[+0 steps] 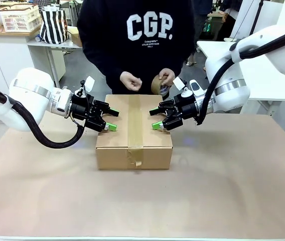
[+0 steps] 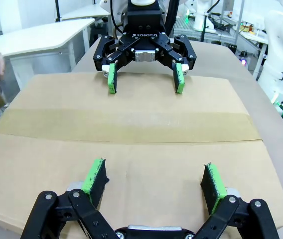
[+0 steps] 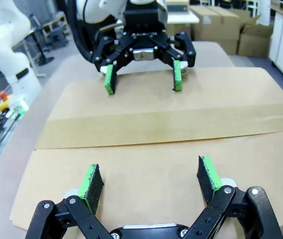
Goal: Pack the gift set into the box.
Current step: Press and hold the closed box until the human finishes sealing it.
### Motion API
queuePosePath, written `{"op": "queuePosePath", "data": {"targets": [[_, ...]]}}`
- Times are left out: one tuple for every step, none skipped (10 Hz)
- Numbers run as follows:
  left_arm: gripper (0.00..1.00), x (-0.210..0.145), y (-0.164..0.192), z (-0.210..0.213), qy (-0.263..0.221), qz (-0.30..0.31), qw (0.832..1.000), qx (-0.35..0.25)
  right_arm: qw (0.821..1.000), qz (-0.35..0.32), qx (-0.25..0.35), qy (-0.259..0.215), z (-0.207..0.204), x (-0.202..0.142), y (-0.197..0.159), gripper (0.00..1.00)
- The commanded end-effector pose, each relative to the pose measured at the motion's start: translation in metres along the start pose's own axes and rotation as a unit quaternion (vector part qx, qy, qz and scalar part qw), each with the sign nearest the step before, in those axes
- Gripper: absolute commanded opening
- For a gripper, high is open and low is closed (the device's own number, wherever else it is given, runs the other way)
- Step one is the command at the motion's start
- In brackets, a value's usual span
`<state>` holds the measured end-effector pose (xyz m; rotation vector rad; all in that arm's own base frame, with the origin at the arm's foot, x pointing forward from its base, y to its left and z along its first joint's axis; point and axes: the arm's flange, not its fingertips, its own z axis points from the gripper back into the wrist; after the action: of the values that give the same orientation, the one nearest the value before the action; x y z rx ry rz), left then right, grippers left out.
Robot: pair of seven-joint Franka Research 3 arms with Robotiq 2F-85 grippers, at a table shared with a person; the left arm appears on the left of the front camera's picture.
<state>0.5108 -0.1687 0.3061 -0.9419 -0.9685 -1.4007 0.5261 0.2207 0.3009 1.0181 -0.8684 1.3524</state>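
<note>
In the front view, the box (image 1: 134, 132) sits closed and taped in the middle of the desk (image 1: 223, 191). The left gripper (image 1: 106, 118) and the right gripper (image 1: 160, 118) rest on its top, jaws apart. The person's hand (image 1: 164, 78) holds a tape roll (image 1: 158, 85) behind it.

In the left wrist view, the left gripper (image 2: 154, 181) has its jaws apart over the flap, facing the right gripper (image 2: 145, 79).

In the right wrist view, the right gripper (image 3: 150, 181) is also spread, opposite the left gripper (image 3: 142, 79).

We see the table (image 1: 233, 191) covered in plain brown paper. The box (image 1: 134, 145) sits directly on it near the centre, flaps closed, a tape strip running over its top and front.
</note>
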Motion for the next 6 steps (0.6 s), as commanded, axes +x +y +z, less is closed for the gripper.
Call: {"op": "queuePosePath", "data": {"targets": [[1.0, -0.003, -0.0017, -0.0003, 0.002, 0.002, 1.0, -0.001, 1.0, -0.001, -0.001, 0.003, -0.0008, -0.0027, 0.0006, 1.0], [1.0, -0.003, -0.0017, -0.0003, 0.002, 0.002, 1.0, -0.001, 1.0, -0.001, -0.001, 0.003, -0.0008, -0.0027, 0.0006, 1.0], [1.0, -0.003, -0.0017, -0.0003, 0.002, 0.002, 1.0, -0.001, 1.0, -0.001, -0.001, 0.003, -0.0008, -0.0027, 0.0006, 1.0], [1.0, -0.003, -0.0017, -0.0003, 0.002, 0.002, 1.0, -0.001, 1.0, -0.001, -0.001, 0.003, -0.0008, -0.0027, 0.0006, 1.0], [1.0, -0.003, -0.0017, -0.0003, 0.002, 0.002, 1.0, -0.001, 1.0, -0.001, -0.001, 0.003, -0.0008, -0.0027, 0.0006, 1.0], [1.0, -0.003, -0.0017, -0.0003, 0.002, 0.002, 1.0, -0.001, 1.0, -0.001, -0.001, 0.003, -0.0008, -0.0027, 0.0006, 1.0]]}}
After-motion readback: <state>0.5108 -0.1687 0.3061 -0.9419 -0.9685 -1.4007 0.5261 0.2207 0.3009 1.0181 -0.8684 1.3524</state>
